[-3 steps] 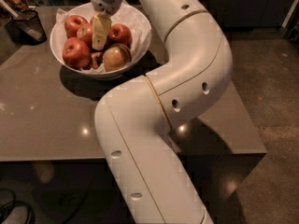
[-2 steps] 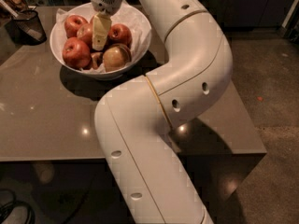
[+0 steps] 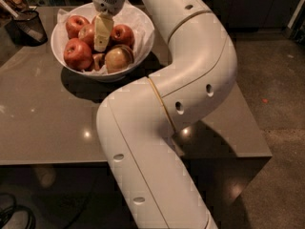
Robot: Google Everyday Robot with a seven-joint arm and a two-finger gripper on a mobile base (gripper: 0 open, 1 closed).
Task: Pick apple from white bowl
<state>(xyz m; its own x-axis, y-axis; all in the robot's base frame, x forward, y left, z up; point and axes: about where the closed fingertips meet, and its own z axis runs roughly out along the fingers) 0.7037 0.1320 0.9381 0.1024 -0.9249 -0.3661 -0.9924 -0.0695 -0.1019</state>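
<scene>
The white bowl, lined with crumpled white paper, stands on the far left part of the brown table. It holds several apples: a red one at the front left, one at the back left, one at the right, and a yellow-brown one at the front. My gripper hangs at a slant over the middle of the bowl, its tip among the apples, between the red ones. Whether it touches any apple is hidden. My white arm curves down across the table's right half.
A small black mesh cup stands to the left of the bowl near the table's far left corner. The table's front edge and right edge drop to a dark floor. Dark cabinets are behind.
</scene>
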